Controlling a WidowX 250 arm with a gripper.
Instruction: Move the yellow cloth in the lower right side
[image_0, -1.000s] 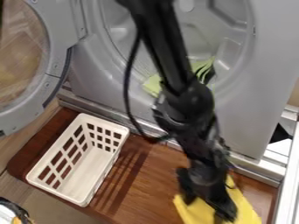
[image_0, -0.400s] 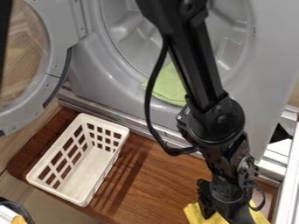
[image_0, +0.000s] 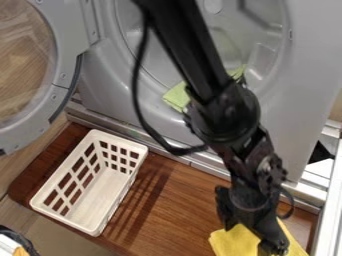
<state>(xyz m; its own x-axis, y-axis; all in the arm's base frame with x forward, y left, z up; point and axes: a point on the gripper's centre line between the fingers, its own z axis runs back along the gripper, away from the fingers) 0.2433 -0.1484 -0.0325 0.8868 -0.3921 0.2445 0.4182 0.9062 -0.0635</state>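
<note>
Gripper (image_0: 253, 237) over the yellow cloth (image_0: 234, 243), lower right of the wooden surface (image_0: 177, 200). Its 2 fingers stand wide apart; cloth visible between them, no grip on it seen. Contact: cannot tell. 1 white basket (image_0: 95, 197) at left. 1 green cloth (image_0: 176, 97) at the washer opening (image_0: 143, 70).

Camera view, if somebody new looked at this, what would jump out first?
Probably the black robot arm, slanting down from the top edge across the open grey washing machine, its gripper at the yellow cloth at lower right. Next, the white basket at lower left on the brown wooden surface, then the green cloth at the machine's opening.
</note>
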